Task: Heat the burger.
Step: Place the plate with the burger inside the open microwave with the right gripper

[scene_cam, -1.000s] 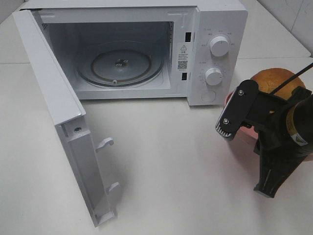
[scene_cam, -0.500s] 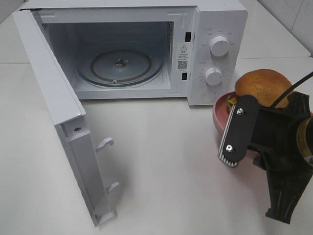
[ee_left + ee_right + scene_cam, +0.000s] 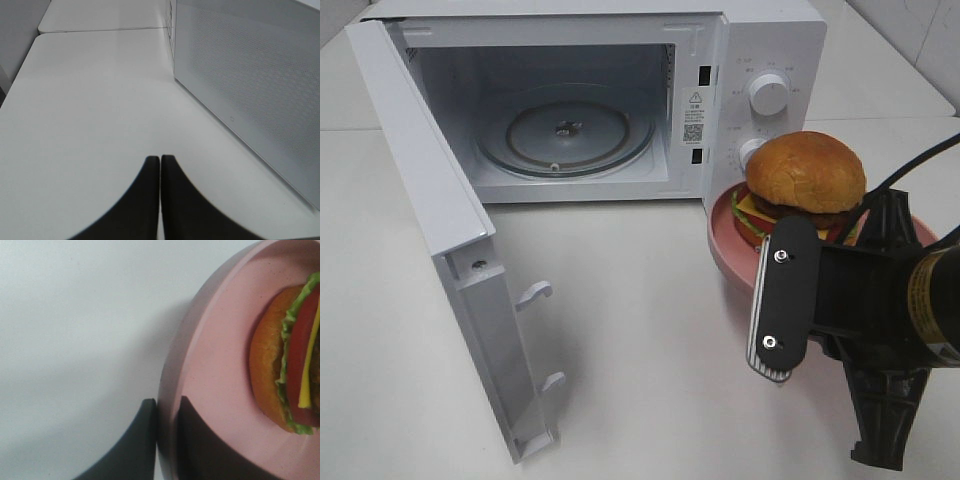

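The burger (image 3: 806, 172), with a golden bun, cheese, tomato and lettuce, sits on a round pink plate (image 3: 725, 240). My right gripper (image 3: 772, 295) is shut on the plate's near rim and holds it above the table, in front of the microwave's control panel. In the right wrist view the fingers (image 3: 167, 412) pinch the plate's rim (image 3: 215, 365), and the burger (image 3: 295, 360) lies beyond them. My left gripper (image 3: 160, 167) is shut and empty, well above the table beside the outer face of the door (image 3: 250, 85). It does not show in the high view.
The white microwave (image 3: 760, 60) stands at the back, with its door (image 3: 430, 200) swung wide open to the left. A glass turntable (image 3: 565, 135) lies inside. Two dials (image 3: 768, 95) are on the right panel. White table (image 3: 640, 330) lies in front.
My right gripper has lifted the plate with the burger and carried it left, nearer the microwave's front. The left gripper's earlier position is not shown.
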You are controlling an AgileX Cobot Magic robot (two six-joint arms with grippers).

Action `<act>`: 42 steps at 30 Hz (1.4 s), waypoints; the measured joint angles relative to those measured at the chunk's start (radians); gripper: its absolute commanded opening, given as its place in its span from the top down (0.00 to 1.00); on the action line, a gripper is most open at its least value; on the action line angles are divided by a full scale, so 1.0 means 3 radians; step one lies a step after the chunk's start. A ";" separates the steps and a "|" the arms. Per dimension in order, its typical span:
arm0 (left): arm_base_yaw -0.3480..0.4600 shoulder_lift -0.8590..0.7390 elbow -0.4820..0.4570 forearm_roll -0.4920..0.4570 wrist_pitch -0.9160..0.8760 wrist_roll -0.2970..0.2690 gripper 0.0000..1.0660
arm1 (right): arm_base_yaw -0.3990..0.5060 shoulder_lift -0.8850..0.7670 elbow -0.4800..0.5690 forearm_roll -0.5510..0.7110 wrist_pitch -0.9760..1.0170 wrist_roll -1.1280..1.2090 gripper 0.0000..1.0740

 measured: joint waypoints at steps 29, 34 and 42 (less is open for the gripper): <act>0.0000 0.0000 0.0000 0.0000 0.0000 0.0000 1.00 | 0.0007 0.0000 0.0010 0.0120 -0.0613 -0.1787 0.99; 0.0000 0.0000 0.0000 0.0000 0.0000 0.0000 1.00 | 0.0010 0.0003 0.0013 0.0120 -0.0763 -0.1803 0.99; 0.0000 0.0000 0.0000 0.0000 0.0000 0.0000 1.00 | 0.0010 0.0210 0.0013 0.0063 -0.1013 -0.1803 0.99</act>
